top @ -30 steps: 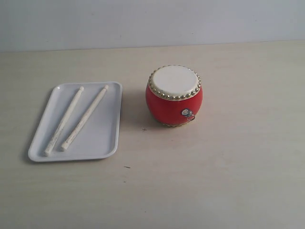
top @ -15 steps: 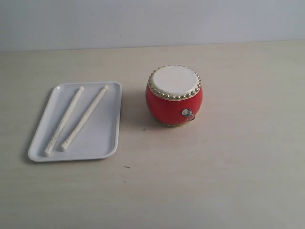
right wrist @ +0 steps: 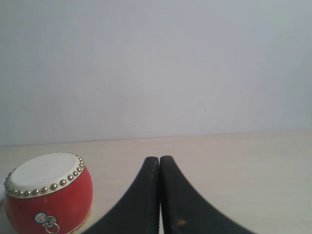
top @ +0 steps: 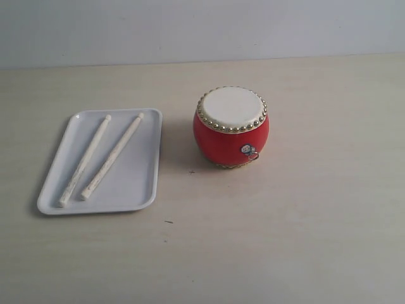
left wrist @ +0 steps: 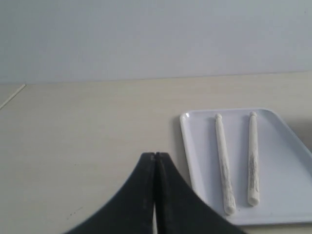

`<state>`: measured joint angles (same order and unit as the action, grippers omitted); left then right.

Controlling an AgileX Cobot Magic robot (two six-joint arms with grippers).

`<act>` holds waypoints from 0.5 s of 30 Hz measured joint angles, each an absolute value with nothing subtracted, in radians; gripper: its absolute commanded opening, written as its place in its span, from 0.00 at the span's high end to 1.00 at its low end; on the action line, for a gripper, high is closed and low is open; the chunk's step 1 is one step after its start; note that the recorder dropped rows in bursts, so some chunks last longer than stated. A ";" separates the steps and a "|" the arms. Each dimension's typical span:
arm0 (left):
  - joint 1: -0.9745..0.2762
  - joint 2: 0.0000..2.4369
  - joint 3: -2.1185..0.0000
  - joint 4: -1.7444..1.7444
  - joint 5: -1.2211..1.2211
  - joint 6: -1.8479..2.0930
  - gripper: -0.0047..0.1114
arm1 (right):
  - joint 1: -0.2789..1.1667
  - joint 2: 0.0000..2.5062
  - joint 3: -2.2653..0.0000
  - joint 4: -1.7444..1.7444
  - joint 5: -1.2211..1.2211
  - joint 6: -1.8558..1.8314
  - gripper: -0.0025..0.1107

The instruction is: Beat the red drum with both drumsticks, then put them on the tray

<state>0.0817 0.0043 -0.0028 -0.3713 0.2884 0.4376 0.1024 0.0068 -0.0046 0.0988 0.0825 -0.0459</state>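
Drumsticks (top: 112, 156) lie on the tray (top: 136, 183) beside the red drum (top: 231, 136); light, stiff, probably slippery, best pinched mid-shaft; my left end effector (left wrist: 154, 155) and right end effector (right wrist: 159, 158) are clenched, empty.

Glossy red drum (top: 230, 136); rough wooden drumsticks (top: 112, 156); smooth white plastic tray (top: 136, 179)

1. Soft, even, moderately bright light; no harsh glare.
2. The red drum (top: 231, 136) casts a faint, blurred shadow leftward on the counter (top: 285, 240).
3. The exterior view is slightly grainy.
4. The left end effector (left wrist: 155, 161) and right end effector (right wrist: 160, 163) read as near-black, detailless shapes.
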 measured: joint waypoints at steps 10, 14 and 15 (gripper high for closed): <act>0.082 0.004 -0.003 -0.371 0.321 0.438 0.96 | 0.102 0.007 -0.005 0.099 0.083 -0.046 0.98; 0.082 0.004 -0.003 -0.371 0.321 0.438 0.96 | 0.102 0.007 -0.005 0.099 0.083 -0.046 0.98; 0.082 0.004 -0.003 -0.371 0.321 0.438 0.96 | 0.102 0.007 -0.005 0.099 0.083 -0.046 0.98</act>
